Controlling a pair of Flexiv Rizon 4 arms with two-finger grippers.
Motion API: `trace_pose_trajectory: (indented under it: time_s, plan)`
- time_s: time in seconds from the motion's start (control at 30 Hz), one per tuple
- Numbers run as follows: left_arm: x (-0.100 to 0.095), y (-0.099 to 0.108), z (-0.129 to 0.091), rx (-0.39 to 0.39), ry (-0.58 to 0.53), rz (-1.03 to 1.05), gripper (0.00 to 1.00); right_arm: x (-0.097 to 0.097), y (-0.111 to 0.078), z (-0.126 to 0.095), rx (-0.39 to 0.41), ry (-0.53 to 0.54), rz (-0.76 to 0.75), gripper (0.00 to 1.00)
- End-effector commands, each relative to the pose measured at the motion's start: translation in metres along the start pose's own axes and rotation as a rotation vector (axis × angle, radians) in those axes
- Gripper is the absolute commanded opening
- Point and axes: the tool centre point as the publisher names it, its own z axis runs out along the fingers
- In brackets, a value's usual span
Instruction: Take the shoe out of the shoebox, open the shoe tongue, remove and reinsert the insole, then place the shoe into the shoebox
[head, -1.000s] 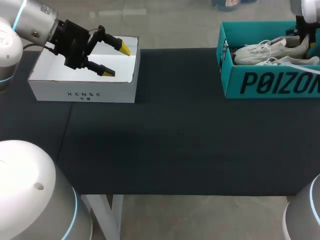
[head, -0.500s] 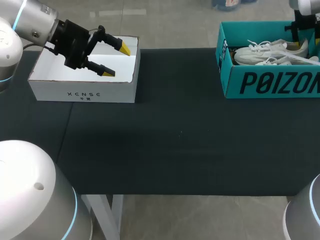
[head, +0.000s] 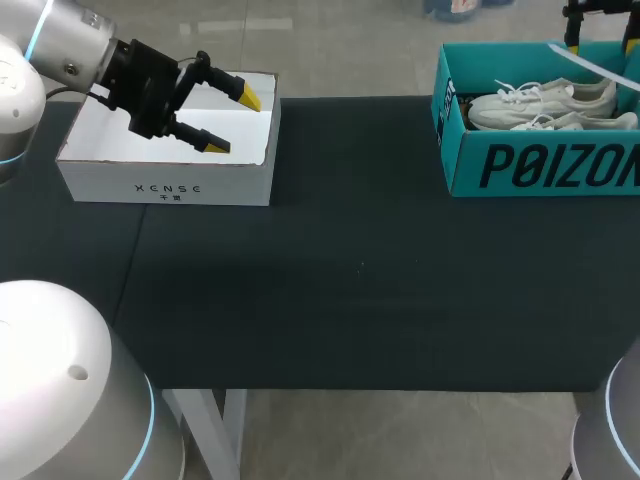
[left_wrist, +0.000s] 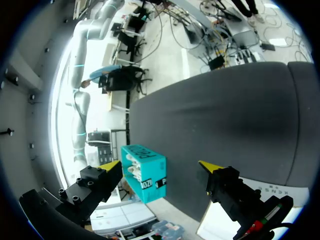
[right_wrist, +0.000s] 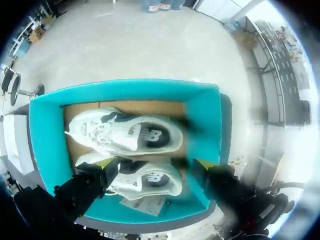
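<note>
Though unchanged across the bench and at the white box, with the left claw hanging released and empty over it as before, shows one clear shift at the teal shoebox: right claw down among the shoes a second ago, now raised high above the box, spread wide and gripping nothing. Leaves the shoe resting on its sole inside the shoebox, just beside its mate, flatter than a second ago. Reads as a let-go and retreat rather than a lift-out; fits either a missed grasp or a shoe just put back, cannot say which. Cuts the right claw off at the head view's edge, so only the wrist view settles its spread. Cannot make out the thin white strip slanting over the box's far corner, lace or paper; tongue and insole too small to judge.
</note>
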Motion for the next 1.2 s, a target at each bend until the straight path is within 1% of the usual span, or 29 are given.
trace_pose_trajectory:
  time_s: [0.03,0.07,1.03,1.07,1.1,1.17,1.2]
  plan:
    - [0.0,0.0,0.0,0.0,0.003,0.001,1.0,0.004,-0.052,-0.022,-0.165,0.018,-0.206,1.0]
    - [0.0,0.0,0.0,0.0,0.003,0.001,1.0,0.004,-0.058,-0.023,-0.169,0.005,-0.205,1.0]
    - [0.0,0.0,0.0,0.0,0.003,0.001,1.0,0.004,-0.058,-0.023,-0.169,0.005,-0.205,1.0]
    - [-0.005,0.0,0.006,-0.013,0.024,-0.027,1.0,0.004,-0.058,-0.023,-0.169,0.005,-0.205,1.0]
    - [-0.009,0.001,0.012,-0.049,0.011,-0.021,1.0,0.004,-0.058,-0.023,-0.169,0.005,-0.205,1.0]
    - [-0.018,0.01,0.024,-0.181,0.013,-0.108,1.0,0.004,-0.058,-0.023,-0.169,0.005,-0.205,1.0]
    - [-0.021,0.014,0.028,-0.23,0.02,-0.143,1.0,0.004,-0.058,-0.023,-0.169,0.005,-0.205,1.0]
